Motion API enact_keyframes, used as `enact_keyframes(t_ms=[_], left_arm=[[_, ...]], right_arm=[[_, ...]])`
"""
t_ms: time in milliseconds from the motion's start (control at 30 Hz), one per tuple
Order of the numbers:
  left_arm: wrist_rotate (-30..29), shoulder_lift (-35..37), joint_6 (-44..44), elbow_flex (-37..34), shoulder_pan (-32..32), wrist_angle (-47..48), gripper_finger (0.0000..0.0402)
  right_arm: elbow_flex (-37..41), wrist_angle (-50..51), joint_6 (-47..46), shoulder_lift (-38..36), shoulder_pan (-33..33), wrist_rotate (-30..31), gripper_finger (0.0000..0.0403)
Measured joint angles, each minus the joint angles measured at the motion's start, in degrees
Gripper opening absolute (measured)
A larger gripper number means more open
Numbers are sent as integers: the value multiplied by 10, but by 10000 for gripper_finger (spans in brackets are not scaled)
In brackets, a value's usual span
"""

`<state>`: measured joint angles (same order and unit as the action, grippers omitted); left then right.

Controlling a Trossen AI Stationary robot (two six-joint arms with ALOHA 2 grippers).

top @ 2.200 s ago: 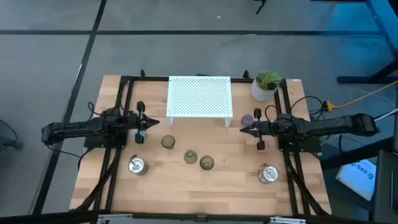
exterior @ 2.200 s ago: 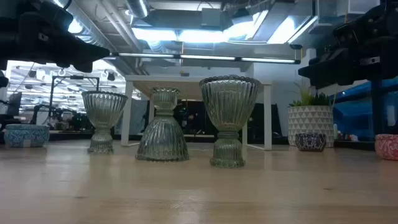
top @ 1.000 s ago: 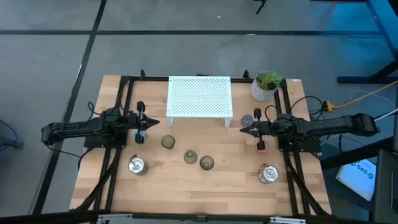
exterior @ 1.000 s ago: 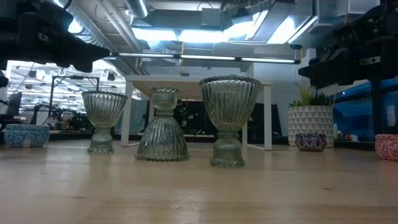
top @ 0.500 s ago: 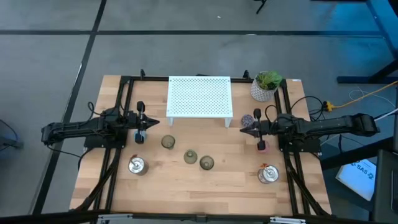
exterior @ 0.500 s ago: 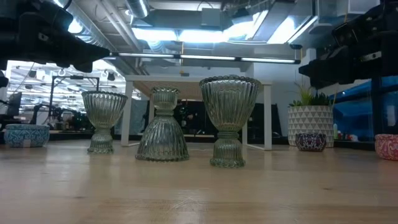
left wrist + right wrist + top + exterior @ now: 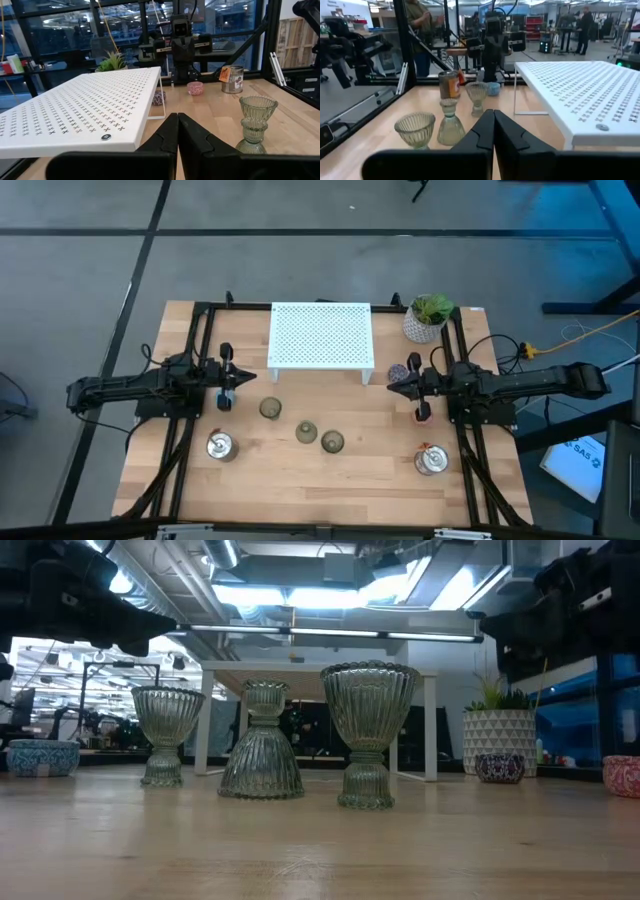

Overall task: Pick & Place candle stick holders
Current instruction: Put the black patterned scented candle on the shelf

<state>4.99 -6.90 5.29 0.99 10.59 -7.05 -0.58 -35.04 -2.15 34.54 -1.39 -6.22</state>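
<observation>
Looking straight down on the counter [image 7: 300, 480], I count three olive glass holders [image 7: 306, 432] in a slanting row at the middle, two silver ones [image 7: 220, 445] toward the near corners, and a purple one [image 7: 398, 371], a pink one [image 7: 423, 416] and a blue one [image 7: 224, 402] by the arms. From the low view two glass holders stand cup-up and the middle one [image 7: 261, 743] stands inverted, wide end down; all have their long axes upright. My left claw [image 7: 244, 380] hovers beside the white rack [image 7: 321, 335], its fingers pressed together on nothing; my right claw [image 7: 393, 387] is likewise pinched shut and empty near the purple holder. One potted plant [image 7: 428, 317] sits at the far right corner. The pink and blue holders are mostly hidden under the arms from above.
</observation>
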Motion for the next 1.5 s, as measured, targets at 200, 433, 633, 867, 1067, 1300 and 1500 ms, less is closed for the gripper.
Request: enact_keyframes(t_ms=[200, 433, 633, 867, 1067, 1300, 1500], left_arm=[[0, 0, 0, 0, 0, 0, 2], [0, 0, 0, 0, 0, 0, 2], [0, 0, 0, 0, 0, 0, 2], [0, 0, 0, 0, 0, 0, 2], [0, 0, 0, 0, 0, 0, 2], [0, 0, 0, 0, 0, 0, 2], [0, 0, 0, 0, 0, 0, 2]], right_arm=[[0, -5, -20, -1, 0, -30, 7], [0, -25, -91, -1, 0, -60, 27], [0, -25, -140, -1, 0, -60, 101], [0, -25, -155, -1, 0, 16, 210], [0, -2, -195, -1, -4, 59, 273], [-73, 228, -131, 3, -17, 59, 337], [-223, 549, -29, 26, -18, 135, 343]])
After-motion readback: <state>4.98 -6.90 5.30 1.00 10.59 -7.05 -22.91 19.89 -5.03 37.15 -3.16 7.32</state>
